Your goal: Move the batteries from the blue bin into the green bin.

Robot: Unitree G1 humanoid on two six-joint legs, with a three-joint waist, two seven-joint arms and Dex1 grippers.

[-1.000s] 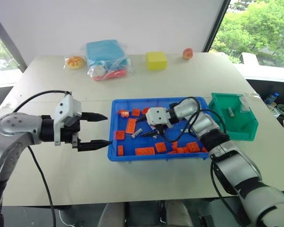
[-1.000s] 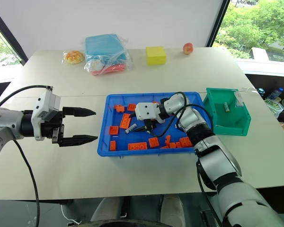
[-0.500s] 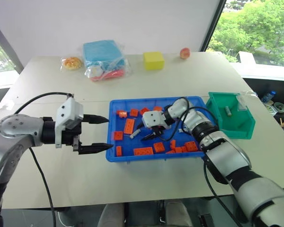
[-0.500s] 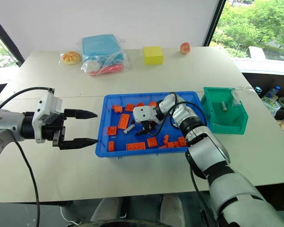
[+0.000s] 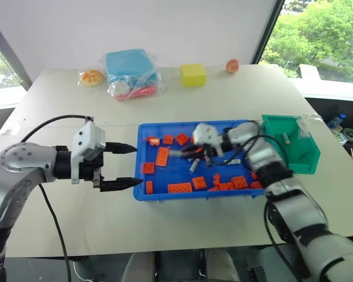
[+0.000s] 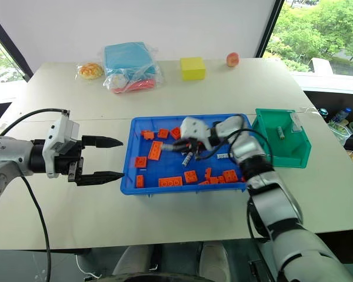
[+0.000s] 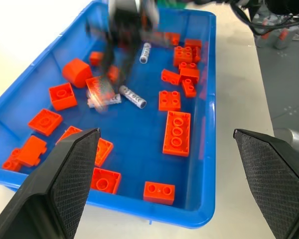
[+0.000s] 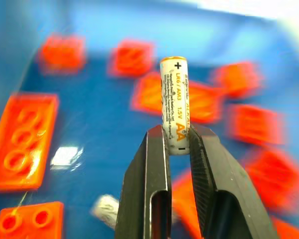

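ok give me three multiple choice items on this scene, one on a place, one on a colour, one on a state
1. Where is the right gripper?
A. over the blue bin
B. inside the green bin
C. by the yellow block

2. What colour are the bricks in the blue bin?
A. green
B. orange
C. white

3. What state is the left gripper in?
A. shut on a brick
B. shut on a battery
C. open, holding nothing

Answers:
1. A: both eye views show it above the blue bin, short of the green bin.
2. B: every brick in the bin is orange.
3. C: its fingers stand wide apart beside the blue bin with nothing between them, while the right gripper pinches a battery.
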